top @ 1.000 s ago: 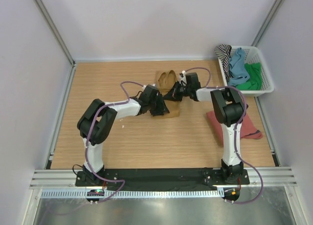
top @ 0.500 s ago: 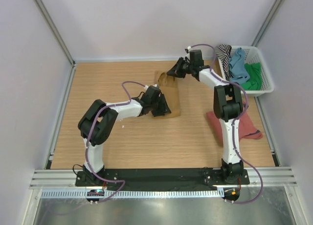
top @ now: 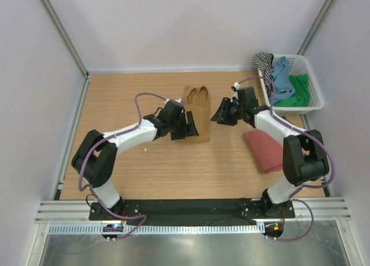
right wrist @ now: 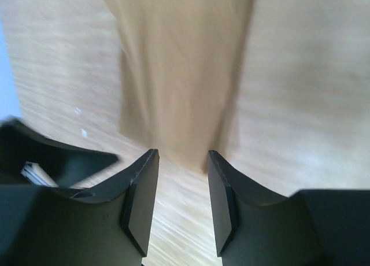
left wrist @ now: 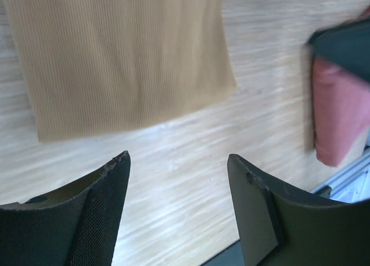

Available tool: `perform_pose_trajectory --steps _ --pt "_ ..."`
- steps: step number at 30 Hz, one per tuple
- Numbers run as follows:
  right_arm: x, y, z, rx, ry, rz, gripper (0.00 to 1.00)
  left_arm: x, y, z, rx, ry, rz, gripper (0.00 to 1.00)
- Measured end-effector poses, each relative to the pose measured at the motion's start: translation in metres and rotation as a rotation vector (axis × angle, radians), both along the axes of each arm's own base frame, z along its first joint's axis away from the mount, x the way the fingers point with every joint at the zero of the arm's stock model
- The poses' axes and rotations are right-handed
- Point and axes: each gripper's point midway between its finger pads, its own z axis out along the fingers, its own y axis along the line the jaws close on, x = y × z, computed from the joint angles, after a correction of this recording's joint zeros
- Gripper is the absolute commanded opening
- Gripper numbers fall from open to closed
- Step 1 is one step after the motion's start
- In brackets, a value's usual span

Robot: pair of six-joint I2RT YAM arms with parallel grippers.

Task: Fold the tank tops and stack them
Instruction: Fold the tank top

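Ochre tank top (right wrist: pixel 182 75) blurred, cut off by the upper edge

Ochre-brown tank top (top: pixel 203 117), rust-red tank top (top: pixel 265 151), white basket (top: pixel 314 87), light wood-grain table (top: pixel 127 98).

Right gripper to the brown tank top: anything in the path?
Nothing visible. The right gripper faces the flat ochre-brown ribbed tank top with open fingers, and only bare wooden table lies between them. The left gripper hovers open at the cloth's other side, out of that path.

A white, seemingly plastic basket (top: pixel 313 85) sits at the wooden table's (top: pixel 115 104) far-right corner.
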Motion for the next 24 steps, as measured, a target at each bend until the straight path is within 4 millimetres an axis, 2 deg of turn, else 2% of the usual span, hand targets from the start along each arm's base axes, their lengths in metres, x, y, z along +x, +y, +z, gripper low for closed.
perform_pose_trajectory --steps 3,5,7,9,13,18,21,24 --pt "-0.039 -0.007 -0.026 -0.035 0.059 0.022 0.41 -0.007 0.007 0.018 -0.023 -0.026 -0.007 0.68" --pt "-0.06 -0.005 -0.042 -0.037 0.103 0.051 0.41 -0.009 0.012 0.024 -0.035 -0.035 -0.015 0.66" --pt "-0.08 0.001 -0.054 -0.03 0.147 0.089 0.38 -0.009 0.021 0.023 -0.037 -0.03 -0.006 0.63" --pt "-0.091 0.007 -0.059 -0.022 0.17 0.119 0.36 -0.006 0.033 0.014 -0.024 -0.011 0.014 0.61" --pt "-0.092 0.021 -0.051 0.008 0.142 0.17 0.24 -0.004 0.055 -0.004 0.005 0.029 0.046 0.55" --pt "-0.077 0.031 -0.04 0.04 0.104 0.188 0.16 0.0 0.063 -0.018 0.021 0.056 0.056 0.52" --pt "-0.066 0.036 -0.046 0.043 0.1 0.188 0.14 0.001 0.063 -0.028 0.028 0.072 0.048 0.49" --pt "-0.061 0.038 -0.063 0.038 0.13 0.184 0.09 0.001 0.062 -0.038 0.036 0.09 0.042 0.48"
